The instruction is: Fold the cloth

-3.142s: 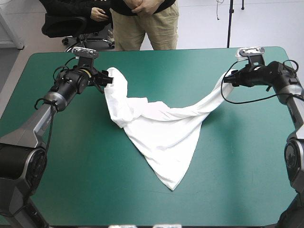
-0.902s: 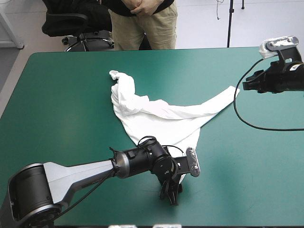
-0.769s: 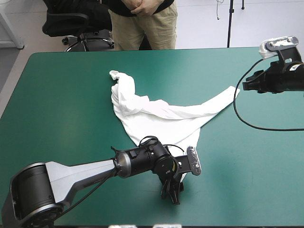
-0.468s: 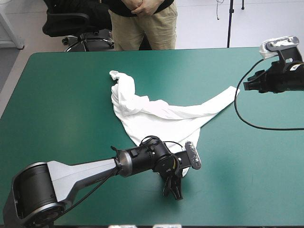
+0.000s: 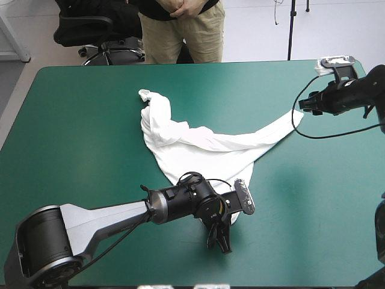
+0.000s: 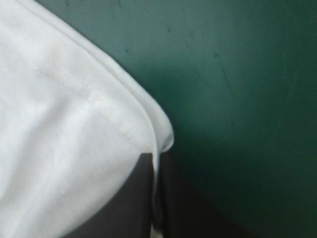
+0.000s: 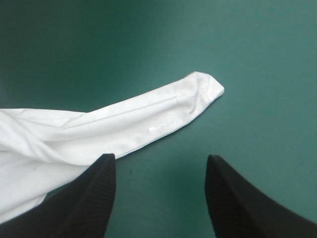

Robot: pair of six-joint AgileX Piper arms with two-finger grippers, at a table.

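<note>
Seemingly left pincer (image 5: 218,238) pinches T-shirt (image 5: 198,150) corner.

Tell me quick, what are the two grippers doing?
Left gripper: shut on a corner of the T-shirt.
Right gripper: open, holding nothing; the T-shirt's tip lies just ahead.

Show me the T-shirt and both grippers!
T-shirt (image 5: 204,153): high view, the middle of the white cloth.
Left gripper (image 5: 220,242): high view, its fingertips, shut on the T-shirt's near corner.
Right gripper (image 7: 159,158): right wrist view, the gap midway between its open fingers.
</note>
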